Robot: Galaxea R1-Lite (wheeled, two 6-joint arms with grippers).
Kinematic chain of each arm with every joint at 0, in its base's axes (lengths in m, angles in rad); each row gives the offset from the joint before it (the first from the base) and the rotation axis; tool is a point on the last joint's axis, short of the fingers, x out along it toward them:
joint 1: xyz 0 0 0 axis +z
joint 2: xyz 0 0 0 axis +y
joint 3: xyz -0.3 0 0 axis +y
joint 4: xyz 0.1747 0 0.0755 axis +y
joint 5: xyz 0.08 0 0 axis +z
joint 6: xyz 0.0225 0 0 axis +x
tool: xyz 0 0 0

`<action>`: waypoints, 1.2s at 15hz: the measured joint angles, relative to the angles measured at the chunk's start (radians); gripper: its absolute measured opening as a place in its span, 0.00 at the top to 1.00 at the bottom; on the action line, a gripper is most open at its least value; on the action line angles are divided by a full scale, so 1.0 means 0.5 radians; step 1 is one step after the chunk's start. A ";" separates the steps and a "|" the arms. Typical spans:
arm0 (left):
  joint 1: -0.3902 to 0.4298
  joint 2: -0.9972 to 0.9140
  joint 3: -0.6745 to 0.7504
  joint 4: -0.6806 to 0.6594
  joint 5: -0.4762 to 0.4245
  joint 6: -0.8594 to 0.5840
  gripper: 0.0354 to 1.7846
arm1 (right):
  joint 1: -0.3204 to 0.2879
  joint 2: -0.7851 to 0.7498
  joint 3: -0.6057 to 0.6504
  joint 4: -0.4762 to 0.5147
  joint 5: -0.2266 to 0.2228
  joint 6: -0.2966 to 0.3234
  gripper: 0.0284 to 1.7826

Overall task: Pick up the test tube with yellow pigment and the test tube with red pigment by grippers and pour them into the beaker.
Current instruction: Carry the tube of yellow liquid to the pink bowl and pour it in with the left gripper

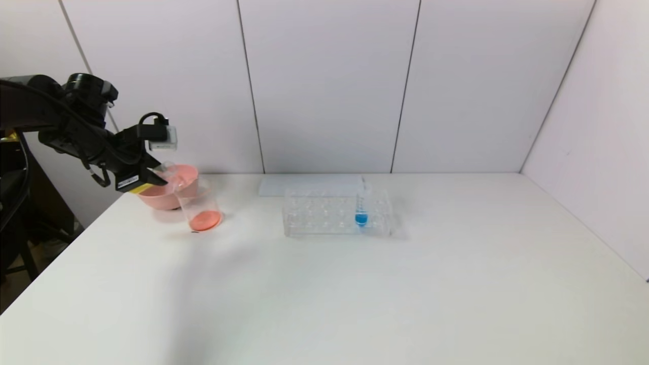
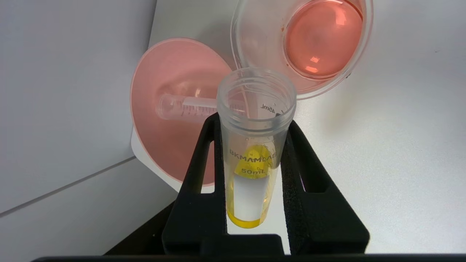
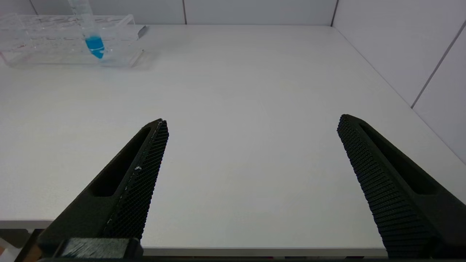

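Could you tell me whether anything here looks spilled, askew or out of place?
No spill shows. One oddity: an empty clear plastic test tube lies on its side inside the pink bowl rather than standing in the clear tube rack.

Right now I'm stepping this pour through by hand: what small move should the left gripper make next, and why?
Probably tip the mouth further over the beaker: the left gripper holds the test tube with yellow pigment with yellow liquid pooled at its bottom, and the beaker holds only orange-red.
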 joint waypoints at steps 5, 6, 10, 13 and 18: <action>-0.055 0.011 -0.007 0.004 0.154 0.022 0.76 | 0.000 0.000 0.000 0.000 0.001 0.000 0.05; -0.064 0.011 -0.008 0.004 0.174 0.052 0.76 | 0.000 0.000 0.000 0.000 0.001 -0.001 0.05; -0.091 0.006 -0.011 0.001 0.310 0.095 0.76 | 0.000 0.000 0.000 0.000 0.001 -0.001 0.05; -0.103 0.000 -0.013 -0.001 0.374 0.156 0.76 | 0.000 0.000 0.000 0.000 0.001 -0.001 0.05; -0.119 -0.020 -0.012 -0.003 0.452 0.225 0.76 | 0.000 0.000 0.000 0.000 0.001 -0.001 0.05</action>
